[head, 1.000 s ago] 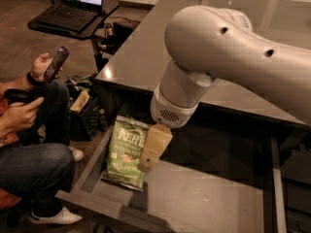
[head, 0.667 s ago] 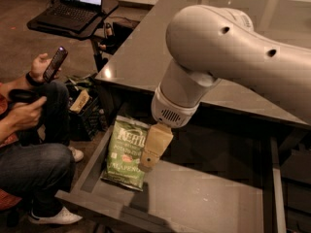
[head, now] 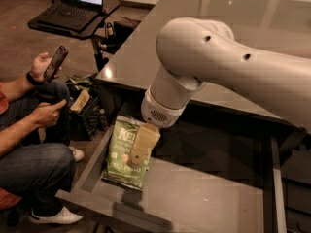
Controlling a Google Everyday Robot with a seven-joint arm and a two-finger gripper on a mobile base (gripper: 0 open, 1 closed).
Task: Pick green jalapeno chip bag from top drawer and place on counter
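Looking down into the open drawer (head: pixel 199 198), we find the bag (head: pixel 119 170) lying flat on its floor at the end that falls on the picture's left, close beside the side wall and reaching near the front lip. Its long axis runs from the drawer's back toward its front, tipped only slightly, with the white lettering at the far end and the bottom edge nearest us.

The gripper (head: pixel 139 152) hangs from the wrist of the arm (head: pixel 233 67) directly over the bag's middle. Its tan tip hangs over the green foil and slants along much the same line as the bag. So the bag is not off to one side of it but straight underneath, though whether the two are touching or there is a gap between them we cannot say. Whether the gripper is spread wide, narrowed, or already pinched on the foil we cannot tell, since only one broad tan face shows from here.

We judge moving into place over the bag to be the step in hand, with the lift not yet begun. The worktop (head: pixel 141 52) lies beyond and above the drawer's back, so the move after the grasp should go up first, to clear the drawer's walls and the worktop's edge, and then away from us. A soft foil bag may sag or slip if caught by a thin fold only.
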